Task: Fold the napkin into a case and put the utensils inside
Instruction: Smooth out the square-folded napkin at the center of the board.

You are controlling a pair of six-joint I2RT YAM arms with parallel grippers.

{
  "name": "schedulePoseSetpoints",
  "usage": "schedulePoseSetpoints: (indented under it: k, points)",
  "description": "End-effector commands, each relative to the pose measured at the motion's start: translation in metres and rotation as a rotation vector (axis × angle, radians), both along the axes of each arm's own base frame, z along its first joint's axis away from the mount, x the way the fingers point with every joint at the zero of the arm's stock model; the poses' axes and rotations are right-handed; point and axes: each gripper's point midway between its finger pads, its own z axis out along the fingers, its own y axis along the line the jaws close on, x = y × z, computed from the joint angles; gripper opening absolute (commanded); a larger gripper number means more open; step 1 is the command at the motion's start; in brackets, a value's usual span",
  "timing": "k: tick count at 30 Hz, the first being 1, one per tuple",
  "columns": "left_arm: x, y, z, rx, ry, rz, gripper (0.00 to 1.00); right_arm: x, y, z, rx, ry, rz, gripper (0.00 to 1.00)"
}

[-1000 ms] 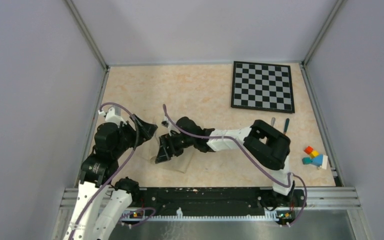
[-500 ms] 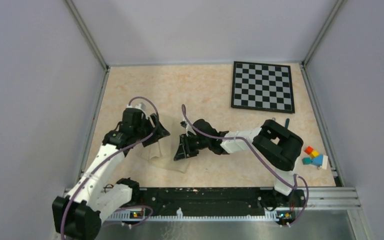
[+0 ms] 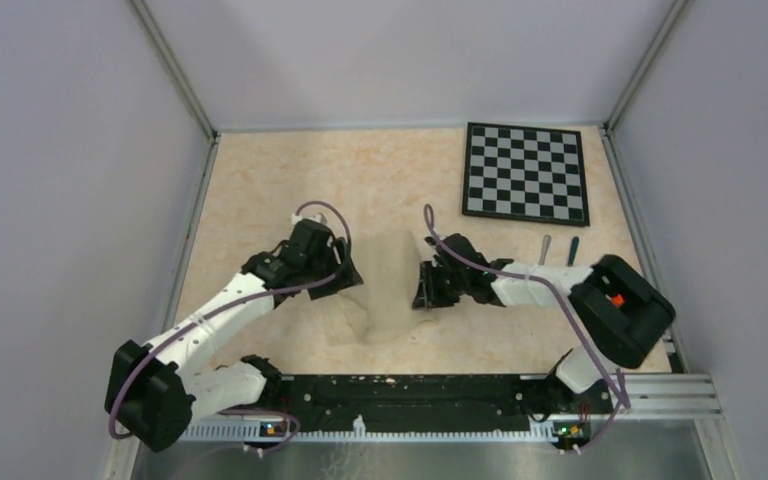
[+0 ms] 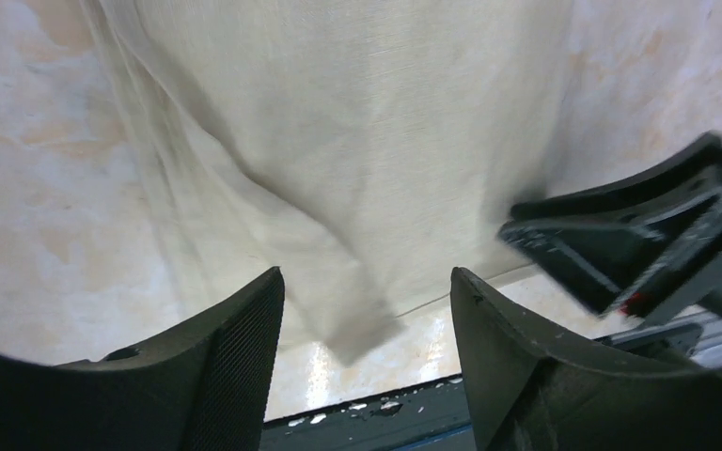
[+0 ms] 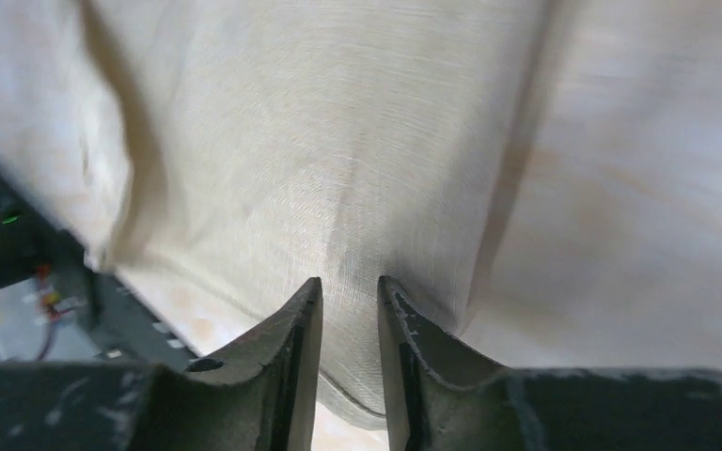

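Near-left of the checkered board (image 3: 525,172), the limp, light napkin (image 3: 388,285) lies with its board-side edge by the slightly open right end effector (image 5: 350,284), the left end effector (image 4: 367,277) gaping apart; corners probably grip best.

The napkin (image 5: 338,141) is finely woven, matt beige cloth, its threads plain in the right wrist view. The surface (image 4: 28,216) beneath looks smooth and stone-patterned with a faint sheen. The left hand (image 4: 367,277) has matt black plastic fingers (image 4: 240,352) with stippled inner faces.
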Motion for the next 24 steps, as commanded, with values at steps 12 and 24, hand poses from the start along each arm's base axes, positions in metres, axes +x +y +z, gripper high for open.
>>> schedulePoseSetpoints:
  k: [12,24]
  points:
    - [-0.028,-0.111,-0.027,0.222,0.048,-0.201,0.47,-0.010,-0.040,0.027,0.007,-0.084,0.019,0.43]
    - [-0.069,-0.118,-0.072,0.120,0.215,-0.283,0.43,-0.013,-0.066,0.016,0.041,-0.032,-0.066,0.39]
